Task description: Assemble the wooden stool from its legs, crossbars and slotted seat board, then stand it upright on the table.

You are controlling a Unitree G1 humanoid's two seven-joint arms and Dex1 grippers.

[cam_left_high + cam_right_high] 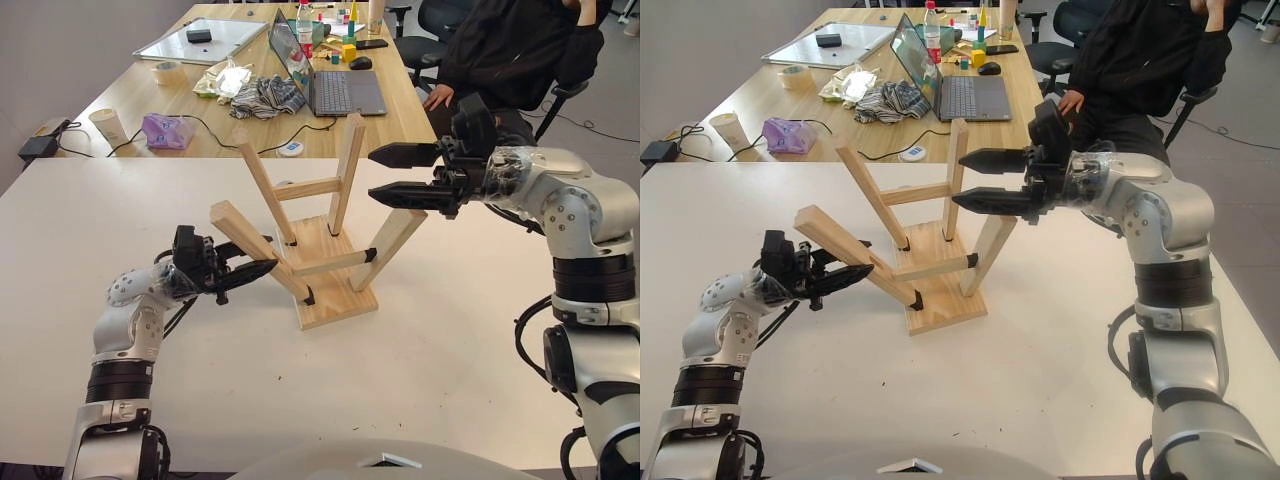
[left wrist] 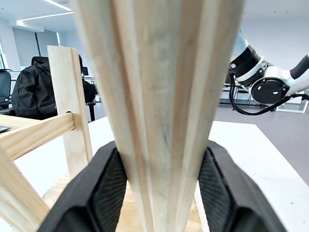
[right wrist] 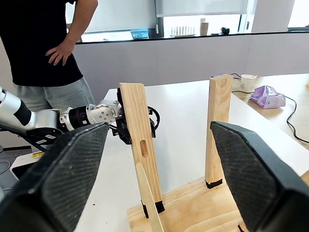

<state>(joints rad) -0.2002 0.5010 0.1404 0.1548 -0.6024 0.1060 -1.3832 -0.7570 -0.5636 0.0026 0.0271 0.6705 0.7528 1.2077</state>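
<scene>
left gripper [image 1: 258, 270] is seen low over the white table [image 1: 480, 330], jaws clenched on the near-left leg [image 1: 240, 232], pads [image 2: 108, 191] pressed on both sides of the wood; that leg leans well outward, so it is judged possibly not fully seated. the stool [image 1: 320, 240] is found at the table's middle, upside down, with the slotted seat board [image 1: 335, 300] lying flat on the surface and four legs pointing up. two back legs [image 1: 346, 165] are joined by an upper crossbar [image 1: 308, 188], and a lower crossbar [image 1: 325, 264] is fitted toward the near-right leg [image 1: 390, 245]; whether every joint is pushed home cannot be told. right gripper [image 1: 372, 174] is held in the air just above the near-right leg's top, jaws released and spread wide, nothing grasped. assembly is judged nearly done: legs and upper crossbar are in place, but the lower crossbar's left end is not yet in the near-left leg's slot. left to do: that crossbar end to be fitted, any loose leg to be pressed in, then the stool to be turned over and stood on its legs
</scene>
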